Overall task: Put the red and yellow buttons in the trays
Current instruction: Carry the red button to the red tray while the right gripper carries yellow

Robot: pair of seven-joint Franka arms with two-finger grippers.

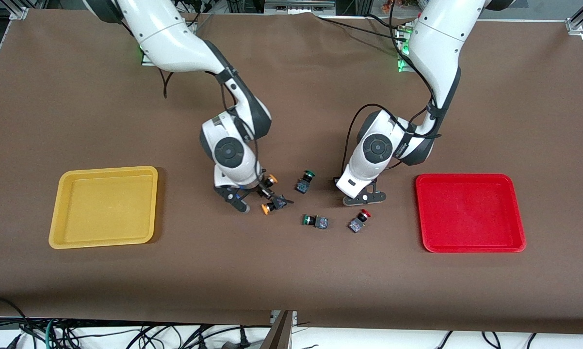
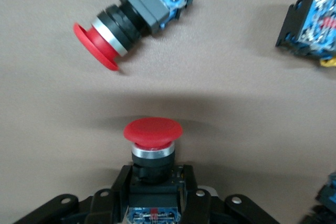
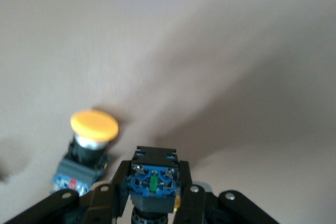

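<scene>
Mid-table, both arms down at the button cluster between the trays.

Left gripper [image 2: 152,205]: clenched on a red button [image 2: 152,132], gripping the dark body, cap pointing away from the wrist. Can't tell if it is off the cloth. Second red button [image 1: 359,221] lies on its side just beside it, nearer the front camera, near the red tray [image 1: 470,247] at the left arm's end.

Right gripper [image 3: 154,203]: clenched on a yellow button [image 3: 153,179], blue terminal end facing the wrist camera, cap hidden. Second yellow button [image 3: 90,137] sits just beside the fingers on the table. Yellow tray [image 1: 102,238] is well apart, at the right arm's end.

Two green-capped switches [image 1: 305,180] [image 1: 315,221] lie loose between the grippers, one nearer the front camera than the other.
</scene>
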